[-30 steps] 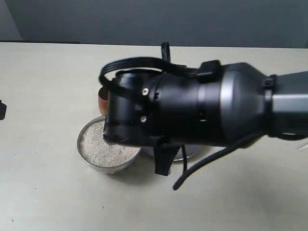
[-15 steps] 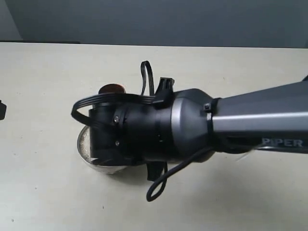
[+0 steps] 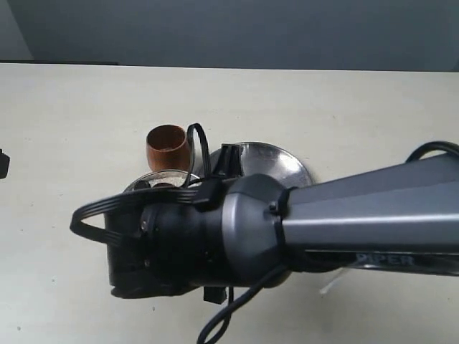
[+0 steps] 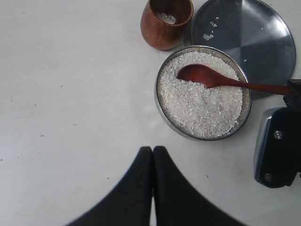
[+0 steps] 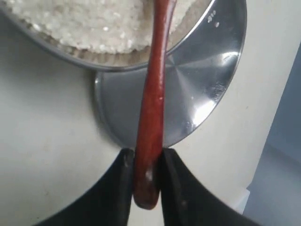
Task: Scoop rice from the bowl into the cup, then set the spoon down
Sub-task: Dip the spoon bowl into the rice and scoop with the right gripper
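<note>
The silver bowl [image 4: 158,101] holds a heap of white rice [image 4: 202,106]. The spoon [image 4: 207,75] lies with its head in the rice, and its handle runs out over the rim. My right gripper [image 5: 146,153] is shut on the end of the spoon [image 5: 153,103] handle, over the edge of the plate [image 5: 197,89]. The wooden cup [image 4: 165,26] stands upright beside the bowl with a few grains inside. My left gripper [image 4: 153,149] is shut and empty, above bare table short of the bowl. In the exterior view the right arm hides most of the bowl [image 3: 147,179]; the cup [image 3: 168,147] shows.
A flat silver plate [image 4: 244,37] lies against the bowl, next to the cup; it also shows as the plate [image 3: 280,161] behind the arm. A small dark object [image 3: 2,163] pokes in at the table's left edge. The pale table spreads wide to the left of the bowl.
The right arm has swung down and to the left in the exterior view. It now covers the bowl, while the cup and plate have come into sight.
</note>
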